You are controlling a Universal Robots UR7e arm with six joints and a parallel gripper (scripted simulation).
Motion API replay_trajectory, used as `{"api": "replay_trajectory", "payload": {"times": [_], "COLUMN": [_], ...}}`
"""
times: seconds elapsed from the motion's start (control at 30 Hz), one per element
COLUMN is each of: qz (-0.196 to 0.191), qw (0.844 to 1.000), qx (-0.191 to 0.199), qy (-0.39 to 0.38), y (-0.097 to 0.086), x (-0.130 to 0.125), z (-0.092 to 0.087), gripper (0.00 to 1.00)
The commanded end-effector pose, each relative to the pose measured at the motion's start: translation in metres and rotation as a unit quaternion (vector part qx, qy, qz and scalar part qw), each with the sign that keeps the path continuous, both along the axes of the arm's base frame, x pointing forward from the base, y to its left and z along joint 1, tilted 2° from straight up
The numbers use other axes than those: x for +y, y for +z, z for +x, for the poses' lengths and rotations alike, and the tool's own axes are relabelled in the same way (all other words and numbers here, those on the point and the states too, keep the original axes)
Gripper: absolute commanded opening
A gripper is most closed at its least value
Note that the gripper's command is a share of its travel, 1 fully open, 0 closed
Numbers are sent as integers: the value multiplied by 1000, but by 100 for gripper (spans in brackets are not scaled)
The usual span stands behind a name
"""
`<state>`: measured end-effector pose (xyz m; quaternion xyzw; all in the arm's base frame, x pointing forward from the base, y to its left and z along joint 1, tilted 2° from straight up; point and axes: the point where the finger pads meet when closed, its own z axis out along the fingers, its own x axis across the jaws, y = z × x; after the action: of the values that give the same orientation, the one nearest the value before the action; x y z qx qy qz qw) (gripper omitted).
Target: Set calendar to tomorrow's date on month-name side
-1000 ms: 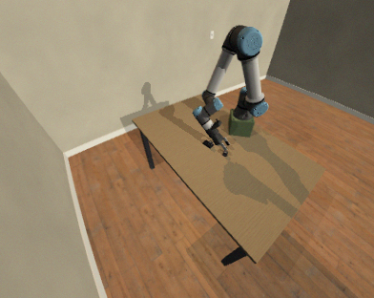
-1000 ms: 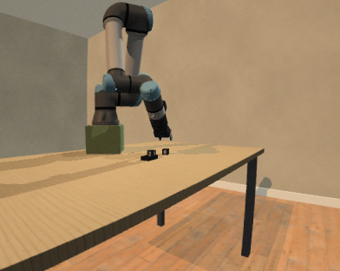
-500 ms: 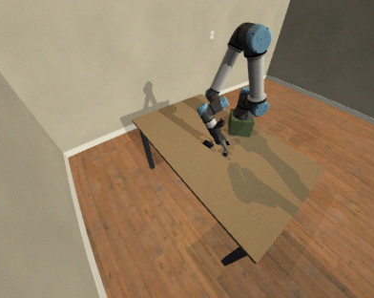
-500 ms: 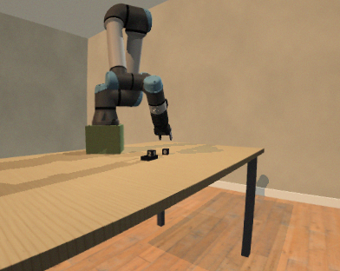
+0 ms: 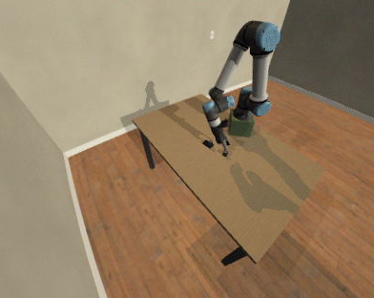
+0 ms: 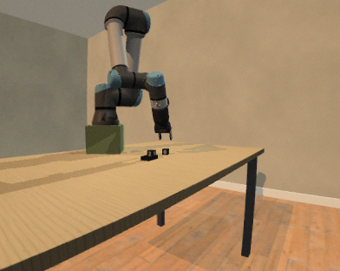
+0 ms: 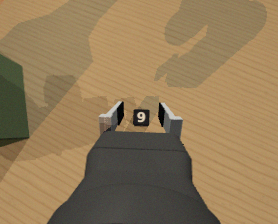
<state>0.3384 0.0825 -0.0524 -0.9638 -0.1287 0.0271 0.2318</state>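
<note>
The small black calendar tray [image 6: 149, 156] lies flat on the wooden table and holds one black cube whose front shows a 2. It also shows in the top view [image 5: 208, 142]. A second black cube [image 6: 165, 151] stands alone on the table just right of the tray, apart from it. In the wrist view this cube [image 7: 141, 117] shows a white 9 on its top face. My gripper [image 6: 164, 136] hangs open and empty some way above the loose cube. In the wrist view the cube shows between the two fingers, well below them.
The arm stands on a green block [image 6: 104, 139] at the back of the table, seen at the left edge of the wrist view [image 7: 5, 100]. The table's near edge and legs show in the exterior view. A wood floor and plain walls surround the table.
</note>
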Motion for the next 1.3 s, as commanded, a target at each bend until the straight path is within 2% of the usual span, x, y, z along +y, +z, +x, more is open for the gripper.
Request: {"api": "replay_trajectory", "payload": {"times": [0.0, 0.2, 0.57, 0.9, 1.27], "qz": [-48, -108, -124, -207, -240], "qw": [999, 994, 992, 977, 969], "qx": [-10, -30, -34, -53, -66], "qy": [2, -1, -2, 0, -4], "y": [-1, 1, 1, 0, 2], "x": [1, 2, 3, 4, 5], "z": [-1, 0, -1, -2, -1], "gripper": [100, 100, 100, 100, 100]}}
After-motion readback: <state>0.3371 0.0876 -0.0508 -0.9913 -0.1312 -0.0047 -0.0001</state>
